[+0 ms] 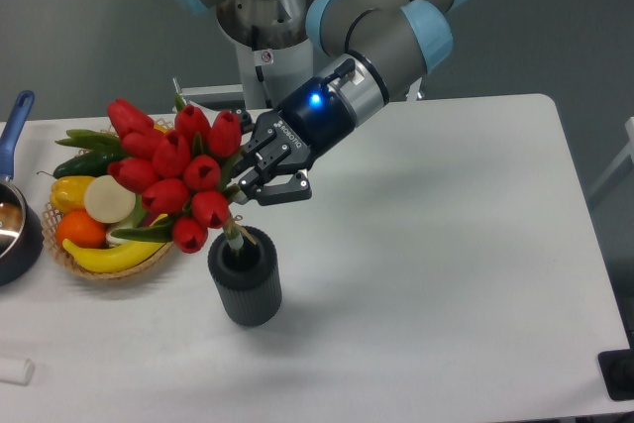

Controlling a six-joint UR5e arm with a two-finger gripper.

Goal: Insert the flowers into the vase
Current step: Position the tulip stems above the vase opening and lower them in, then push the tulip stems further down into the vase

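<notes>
Flowers [173, 173] tilted, heads upper-left, stems in vase [245, 286].

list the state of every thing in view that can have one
flowers: tilted left, stem ends in the vase mouth, buds over the basket
vase: upright on the table, stems inside
end effector: at the stems just above the vase; grip cannot be told
basket: on the table, full of fruit and vegetables
pot: at the left edge, partly out of view
</notes>
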